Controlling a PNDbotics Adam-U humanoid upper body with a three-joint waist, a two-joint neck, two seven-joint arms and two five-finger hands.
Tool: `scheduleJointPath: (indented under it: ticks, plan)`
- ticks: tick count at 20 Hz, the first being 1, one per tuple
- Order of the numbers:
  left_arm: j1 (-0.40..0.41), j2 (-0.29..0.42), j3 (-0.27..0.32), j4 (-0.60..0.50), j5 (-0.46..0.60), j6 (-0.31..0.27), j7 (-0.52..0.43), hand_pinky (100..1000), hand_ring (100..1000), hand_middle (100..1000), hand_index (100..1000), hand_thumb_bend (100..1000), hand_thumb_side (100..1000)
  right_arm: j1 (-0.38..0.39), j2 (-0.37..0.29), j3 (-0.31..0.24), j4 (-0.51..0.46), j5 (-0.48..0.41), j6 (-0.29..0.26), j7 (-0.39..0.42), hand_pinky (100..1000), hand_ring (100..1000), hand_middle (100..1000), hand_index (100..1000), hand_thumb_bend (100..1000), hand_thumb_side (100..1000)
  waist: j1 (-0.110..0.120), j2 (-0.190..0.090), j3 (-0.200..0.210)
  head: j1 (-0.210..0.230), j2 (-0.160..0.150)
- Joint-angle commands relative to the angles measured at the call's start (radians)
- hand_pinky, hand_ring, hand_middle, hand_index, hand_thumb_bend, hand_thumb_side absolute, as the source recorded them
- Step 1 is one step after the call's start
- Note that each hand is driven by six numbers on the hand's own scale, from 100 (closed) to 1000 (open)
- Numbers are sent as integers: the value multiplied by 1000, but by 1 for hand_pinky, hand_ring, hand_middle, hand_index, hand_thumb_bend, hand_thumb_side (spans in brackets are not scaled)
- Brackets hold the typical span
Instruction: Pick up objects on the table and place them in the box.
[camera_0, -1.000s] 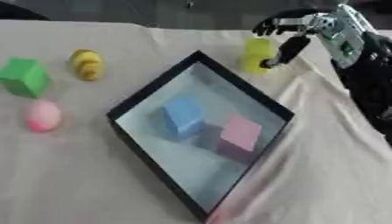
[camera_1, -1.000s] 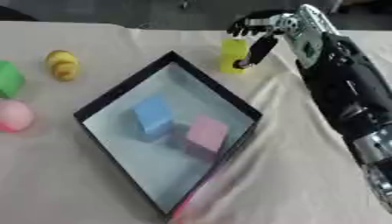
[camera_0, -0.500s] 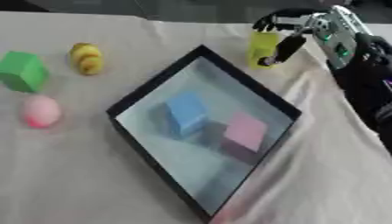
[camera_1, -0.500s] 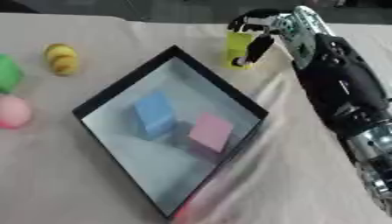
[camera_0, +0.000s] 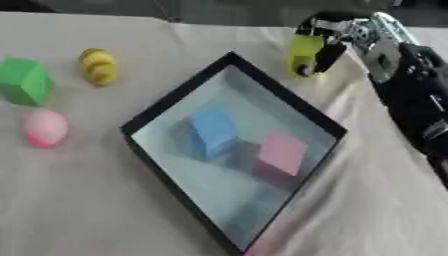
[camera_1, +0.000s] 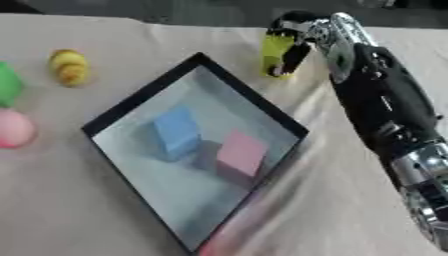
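Observation:
My right hand is at the upper right, fingers curled round a yellow-green block held just beyond the far right corner of the black-rimmed box. A blue cube and a pink cube lie inside the box. Left of the box sit a yellow lumpy object, a green cube and a pink ball. My left hand is out of sight.
A cream cloth covers the table, rumpled along the box's right side. My right forearm stretches down the right side of the view.
My right hand has moved slightly down and closed on the yellow-green block. The whole picture has shifted a little.

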Motion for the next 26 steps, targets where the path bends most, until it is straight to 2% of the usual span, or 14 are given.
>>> scheduleJointPath:
  ticks: [1, 5, 8, 11, 17, 20, 26]
  plan:
    - [4, 23, 7, -11, 1, -2, -1, 821, 781, 744, 786, 159, 751, -32, -36, 18, -83, -86, 20, -41, 678, 521, 466, 582, 254, 100, -9, -34, -10, 5, 13]
    - [25, 35, 10, -6, -3, -3, 1, 821, 781, 745, 786, 157, 751, -40, -81, 86, -257, -204, 15, 29, 686, 538, 486, 602, 295, 100, -11, -58, -35, 19, 30]
    - [36, 42, 14, -3, -5, -4, 4, 822, 782, 745, 787, 158, 750, -37, -113, 143, -401, -279, 24, 109, 691, 549, 496, 615, 334, 100, -14, -73, -47, 25, 42]
    - [49, 47, 23, 0, -8, -6, 14, 822, 783, 747, 789, 161, 751, -29, -131, 194, -519, -345, 38, 201, 701, 570, 518, 638, 332, 100, -16, -89, -59, 31, 59]
    - [75, 57, 39, 5, -8, -13, 44, 823, 783, 748, 790, 164, 750, 8, -76, 261, -607, -367, 57, 299, 707, 587, 534, 652, 342, 100, -19, -120, -85, 53, 97]
    - [80, 61, 40, 6, -7, -14, 48, 822, 782, 747, 790, 166, 746, 41, -56, 289, -673, -387, 63, 327, 718, 592, 539, 654, 318, 100, -21, -128, -90, 58, 101]
    - [82, 67, 32, 7, -10, -18, 36, 822, 783, 746, 790, 170, 744, 71, -35, 371, -795, -403, 56, 418, 715, 598, 547, 665, 361, 118, -24, -133, -91, 52, 100]
